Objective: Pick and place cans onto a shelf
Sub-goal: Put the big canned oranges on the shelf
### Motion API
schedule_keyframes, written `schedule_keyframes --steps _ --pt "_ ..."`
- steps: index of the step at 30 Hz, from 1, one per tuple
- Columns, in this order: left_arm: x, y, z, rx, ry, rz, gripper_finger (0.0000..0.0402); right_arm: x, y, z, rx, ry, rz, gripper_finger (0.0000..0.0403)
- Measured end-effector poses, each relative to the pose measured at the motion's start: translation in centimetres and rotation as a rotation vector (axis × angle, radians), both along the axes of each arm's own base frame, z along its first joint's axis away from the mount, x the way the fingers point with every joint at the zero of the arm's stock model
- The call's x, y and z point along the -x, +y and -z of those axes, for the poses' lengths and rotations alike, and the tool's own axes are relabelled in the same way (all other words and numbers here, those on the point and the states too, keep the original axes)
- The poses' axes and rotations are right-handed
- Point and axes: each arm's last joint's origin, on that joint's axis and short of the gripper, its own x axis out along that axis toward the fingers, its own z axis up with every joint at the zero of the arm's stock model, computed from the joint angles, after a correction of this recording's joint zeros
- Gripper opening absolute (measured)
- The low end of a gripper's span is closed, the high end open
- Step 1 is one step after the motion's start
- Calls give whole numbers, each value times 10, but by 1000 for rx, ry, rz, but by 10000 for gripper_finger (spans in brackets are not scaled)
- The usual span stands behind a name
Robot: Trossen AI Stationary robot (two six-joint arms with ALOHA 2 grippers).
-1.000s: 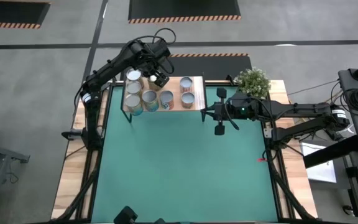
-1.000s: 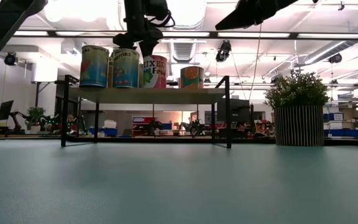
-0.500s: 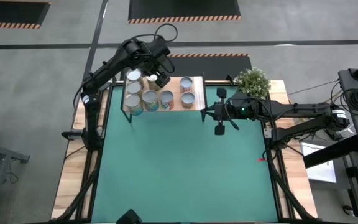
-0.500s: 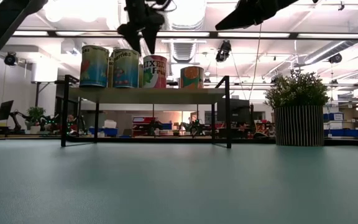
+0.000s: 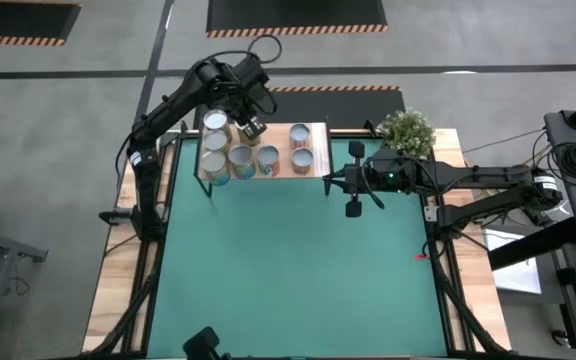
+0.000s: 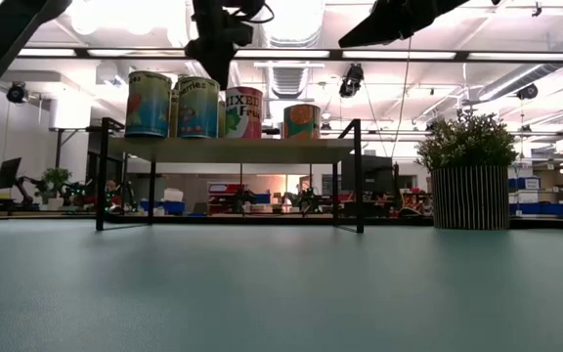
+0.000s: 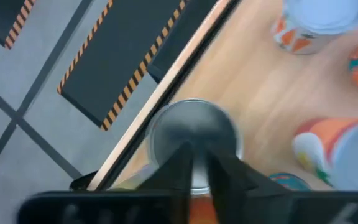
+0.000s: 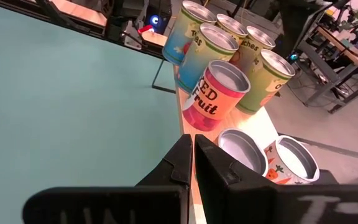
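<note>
While the right gripper (image 5: 353, 183) hung with its fingers pressed shut on nothing, over the green table (image 5: 298, 270) just beside the near end of the shelf (image 5: 313, 135), the left gripper (image 5: 251, 127) stood above the back edge of that shelf, raised clear of the cans (image 5: 240, 156). In the left wrist view its two dark fingers (image 7: 219, 171) had drawn almost together, a thin slit between them, and they gripped nothing; a silvery can top (image 7: 192, 127) lay directly below them on the light wood. Eight cans showed from above on the shelf: a tight cluster at the left end and two more, one behind the other, toward the paler strip. From table height the labelled sides lined up along the board on its thin black legs (image 6: 358, 176), among them a red can (image 6: 243, 112) marked with fruit lettering, with the left gripper's fingers hanging above that row. A potted plant (image 5: 407, 131) stood at the table's far right corner, well apart from the shelf.
</note>
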Motion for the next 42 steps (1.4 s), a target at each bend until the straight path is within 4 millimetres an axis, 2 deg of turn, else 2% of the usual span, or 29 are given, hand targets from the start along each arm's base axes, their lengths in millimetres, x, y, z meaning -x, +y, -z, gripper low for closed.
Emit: schedule_keyframes --steps 2,6,11,22,33,42 --pt "2 3 0 -1 0 -10 13 0 0 0 -1 1 0 9" --pt "3 6 4 6 14 -12 22 0 0 1 -3 14 0 9" --pt "0 9 14 20 35 -15 3 1 0 1 -6 15 2 9" --pt "-3 12 33 61 73 -64 0 1 0 1 -5 15 1 9" --pt "-6 -4 33 97 58 -144 0 1 0 1 -4 15 0 9" --pt "-13 -17 32 123 33 -132 0 1 0 1 -5 15 2 9"
